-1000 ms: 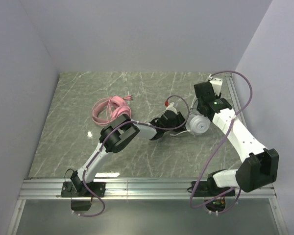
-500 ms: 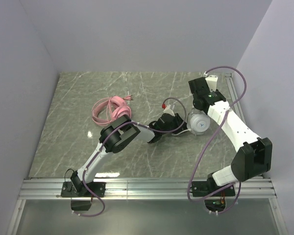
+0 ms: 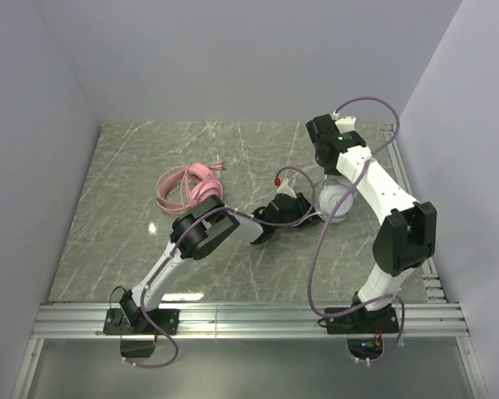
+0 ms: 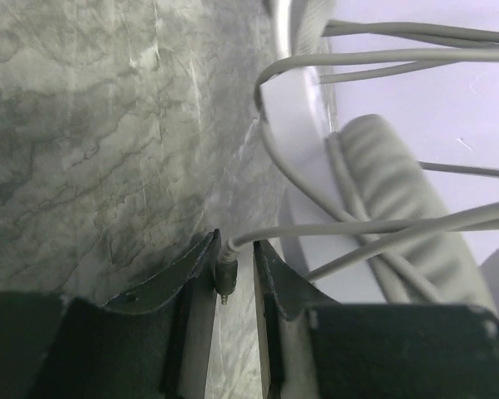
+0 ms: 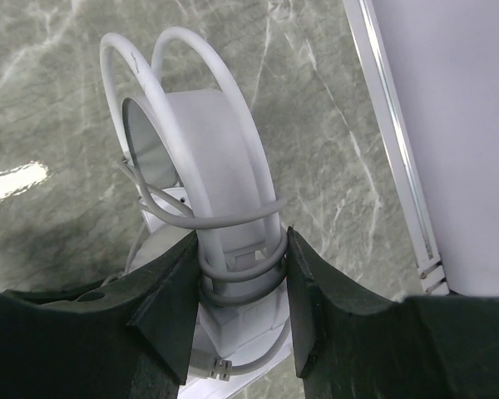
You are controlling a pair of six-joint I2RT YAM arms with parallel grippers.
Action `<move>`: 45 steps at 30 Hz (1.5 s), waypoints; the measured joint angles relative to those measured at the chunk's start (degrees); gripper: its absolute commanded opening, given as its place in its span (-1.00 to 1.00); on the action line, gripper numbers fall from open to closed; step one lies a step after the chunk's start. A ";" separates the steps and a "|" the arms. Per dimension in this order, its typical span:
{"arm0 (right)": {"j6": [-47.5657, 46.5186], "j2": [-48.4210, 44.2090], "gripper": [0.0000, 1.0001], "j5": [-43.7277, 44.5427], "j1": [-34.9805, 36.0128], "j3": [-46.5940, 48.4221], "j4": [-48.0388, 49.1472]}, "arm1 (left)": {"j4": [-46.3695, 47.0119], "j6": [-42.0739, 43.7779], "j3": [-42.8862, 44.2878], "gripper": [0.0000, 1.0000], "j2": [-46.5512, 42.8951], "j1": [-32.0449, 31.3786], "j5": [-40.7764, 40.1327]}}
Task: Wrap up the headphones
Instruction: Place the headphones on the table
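While the right tool [image 5: 239,249] stands closed on the white plastic over-ear headset with grey ribbed cushions [image 5: 220,158], its jaws press either side of the yoke, where several turns of cable are wound. The left tool [image 4: 234,245] is pinched almost shut on the small metal jack plug [image 4: 224,283] at the end of the thin grey-white cable [image 4: 358,226].

Note that the white headset stands on edge on the grey marbled counter [image 3: 133,241], toward its right side, between the two tools. The all-pink headset [image 3: 204,189] lies well apart on the left, touched by neither tool.

Expect the white shell to be light, rigid and smooth. Grip it at the narrow yoke and not at the soft cushion, which would probably give. Treat the cable as limp yet springy: lead it by the plug, lay each turn under light tension, and avoid any sharp pull where the cable enters the earcup.
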 measured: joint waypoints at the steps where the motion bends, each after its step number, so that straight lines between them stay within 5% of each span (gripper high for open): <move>1: 0.02 0.98 -0.78 0.52 0.02 0.68 -0.46 | 0.00 0.00 0.00 -0.42 0.00 -0.02 -0.02; 14: -0.33 8.85 -0.82 0.66 0.28 10.58 -6.23 | 3.17 -1.66 -1.75 -0.41 0.11 -0.24 0.02; 30: -3.72 3.26 -0.82 -2.54 0.92 8.00 -10.19 | 5.18 -1.60 -2.91 -0.44 0.20 1.51 3.89; 45: -4.70 0.68 -0.77 -9.22 2.03 8.48 -13.88 | -1.49 -0.13 7.34 -0.53 4.66 2.73 6.91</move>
